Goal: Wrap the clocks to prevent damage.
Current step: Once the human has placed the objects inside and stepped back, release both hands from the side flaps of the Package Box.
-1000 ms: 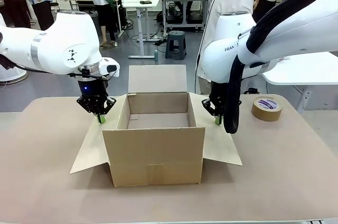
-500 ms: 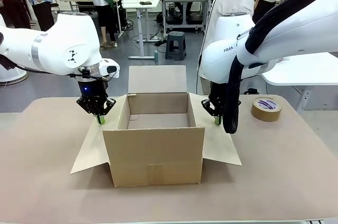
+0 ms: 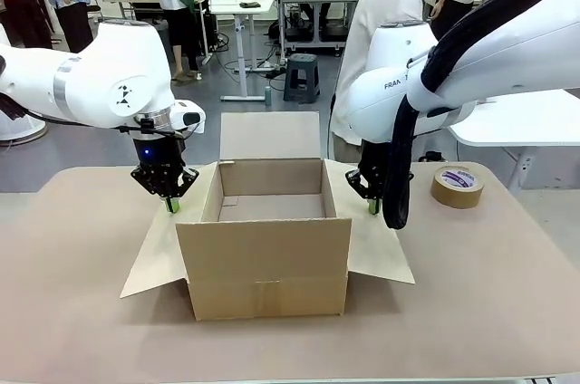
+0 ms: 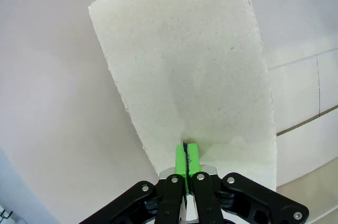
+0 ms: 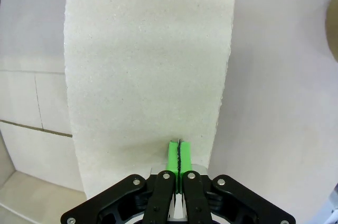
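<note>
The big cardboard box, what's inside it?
The cardboard box stands open, and the far wall and the back strip of its floor look bare. The front wall covers the near part of the floor, so something low there could be hidden.

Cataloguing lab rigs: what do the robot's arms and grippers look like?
The white left arm has a grey band and blue light; the white right arm carries black lettering and a black cable sleeve. The left gripper and right gripper are black with green pads.
</note>
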Controlling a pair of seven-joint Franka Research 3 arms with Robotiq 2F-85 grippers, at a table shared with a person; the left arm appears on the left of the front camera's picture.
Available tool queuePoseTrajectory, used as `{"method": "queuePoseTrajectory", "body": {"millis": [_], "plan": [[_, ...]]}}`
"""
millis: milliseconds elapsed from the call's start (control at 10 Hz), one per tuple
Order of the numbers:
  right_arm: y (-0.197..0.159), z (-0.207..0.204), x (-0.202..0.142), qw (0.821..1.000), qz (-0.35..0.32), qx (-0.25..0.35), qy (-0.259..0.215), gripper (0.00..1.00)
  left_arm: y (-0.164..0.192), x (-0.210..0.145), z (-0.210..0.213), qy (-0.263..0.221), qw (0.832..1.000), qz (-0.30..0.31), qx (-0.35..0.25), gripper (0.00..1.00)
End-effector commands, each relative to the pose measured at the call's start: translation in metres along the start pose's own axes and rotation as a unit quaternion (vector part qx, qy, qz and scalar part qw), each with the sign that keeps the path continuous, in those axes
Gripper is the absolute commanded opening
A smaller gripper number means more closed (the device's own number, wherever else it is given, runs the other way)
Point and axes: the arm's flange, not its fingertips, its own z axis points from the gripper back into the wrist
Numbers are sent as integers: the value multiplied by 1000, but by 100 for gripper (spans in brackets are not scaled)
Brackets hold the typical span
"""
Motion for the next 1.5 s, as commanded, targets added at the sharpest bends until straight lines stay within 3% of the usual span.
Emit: {"method": "queuePoseTrajectory", "body": {"millis": [0,1400], "plan": [[1,-1,-1,1000,-4,-3,1,1,0,0,1,3,1000,-1,2,1],[1,-1,-1,1000,-4,-3,1,1,0,0,1,3,1000,-1,2,1]]}}
